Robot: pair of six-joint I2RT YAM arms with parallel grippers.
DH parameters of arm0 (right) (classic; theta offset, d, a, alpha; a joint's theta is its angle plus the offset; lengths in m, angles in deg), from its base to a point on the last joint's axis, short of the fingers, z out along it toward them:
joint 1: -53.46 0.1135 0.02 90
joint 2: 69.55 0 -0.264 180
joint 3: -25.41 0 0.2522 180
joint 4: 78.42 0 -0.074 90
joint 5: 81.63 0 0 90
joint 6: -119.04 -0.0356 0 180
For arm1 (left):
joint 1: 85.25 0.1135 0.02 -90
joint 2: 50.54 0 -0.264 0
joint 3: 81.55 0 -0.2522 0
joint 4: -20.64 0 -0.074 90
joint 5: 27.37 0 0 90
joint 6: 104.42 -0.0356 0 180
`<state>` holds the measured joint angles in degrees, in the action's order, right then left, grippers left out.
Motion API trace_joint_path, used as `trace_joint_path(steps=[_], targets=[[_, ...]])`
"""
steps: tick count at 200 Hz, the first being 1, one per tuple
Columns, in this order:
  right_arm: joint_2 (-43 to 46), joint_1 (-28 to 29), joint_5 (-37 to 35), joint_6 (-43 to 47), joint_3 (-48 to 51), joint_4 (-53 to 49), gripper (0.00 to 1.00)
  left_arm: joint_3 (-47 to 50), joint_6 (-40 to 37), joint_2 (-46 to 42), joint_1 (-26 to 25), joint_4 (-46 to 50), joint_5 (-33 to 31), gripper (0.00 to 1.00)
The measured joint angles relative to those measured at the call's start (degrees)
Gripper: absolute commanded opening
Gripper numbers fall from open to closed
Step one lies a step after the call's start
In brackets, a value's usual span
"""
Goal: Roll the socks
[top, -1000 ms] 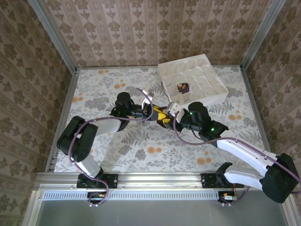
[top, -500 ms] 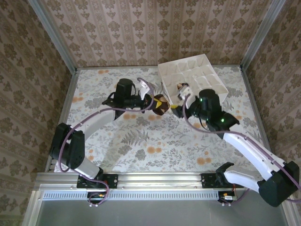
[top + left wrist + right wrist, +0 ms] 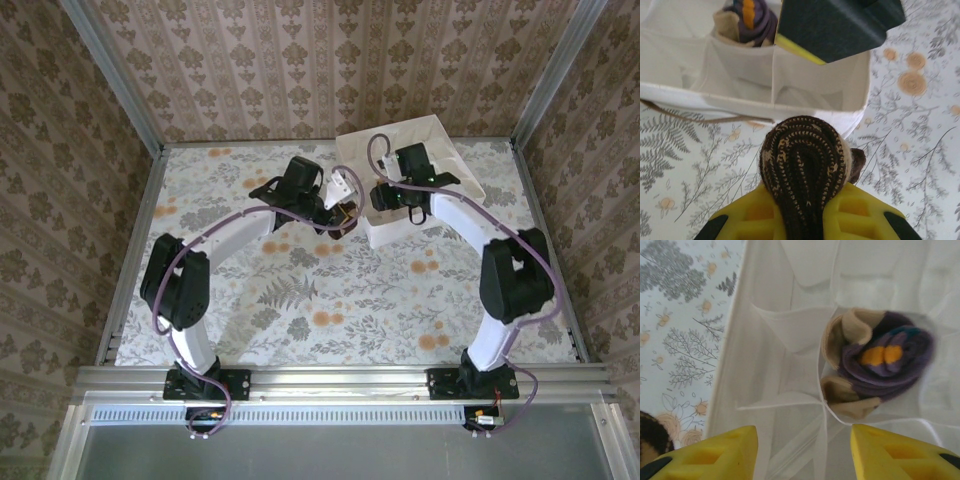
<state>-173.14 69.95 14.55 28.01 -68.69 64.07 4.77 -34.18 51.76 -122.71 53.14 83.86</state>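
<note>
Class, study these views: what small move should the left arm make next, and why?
Probably carry the left claw to the right over the wall of the white box to an empty compartment: it is shut on the rolled brown sock just outside the box, while the purple sock already sits in one.

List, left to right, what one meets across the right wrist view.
brown sock at the lower left edge → white box, its left wall → purple sock balled in a compartment
</note>
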Motion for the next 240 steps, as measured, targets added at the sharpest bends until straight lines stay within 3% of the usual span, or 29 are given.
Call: trace_joint_path(steps=[43, 98, 119, 150, 193, 240], targets=[[-4.74, 1.99, 4.81, -4.55, -1.38, -2.12, 0.43, 3.32, -1.51, -2.10, 0.42, 0.68, -3.82, 0.00], [-2.49, 15.54, 9.53, -11.37, 2.67, 1.09, 0.46, 10.29, -1.55, -11.39, 4.66, 2.95, -7.93, 0.00], [-2.40, 16.74, 10.43, -12.24, 0.87, -0.11, 0.47, 10.40, -1.77, -14.36, 5.97, 3.82, -9.16, 0.00], [0.50, 12.98, 9.94, -12.20, -3.56, -3.96, 0.48, 9.33, -2.43, -16.81, 5.07, 4.44, -10.05, 0.00], [10.47, 2.93, 6.58, -11.13, -3.34, -8.04, 0.54, 3.56, -4.44, -15.98, 0.98, 5.77, -11.45, 0.00], [15.26, -8.70, -2.32, -8.98, 4.35, -12.04, 0.62, -11.82, -6.12, -3.39, -4.87, 6.21, -9.22, 0.00]])
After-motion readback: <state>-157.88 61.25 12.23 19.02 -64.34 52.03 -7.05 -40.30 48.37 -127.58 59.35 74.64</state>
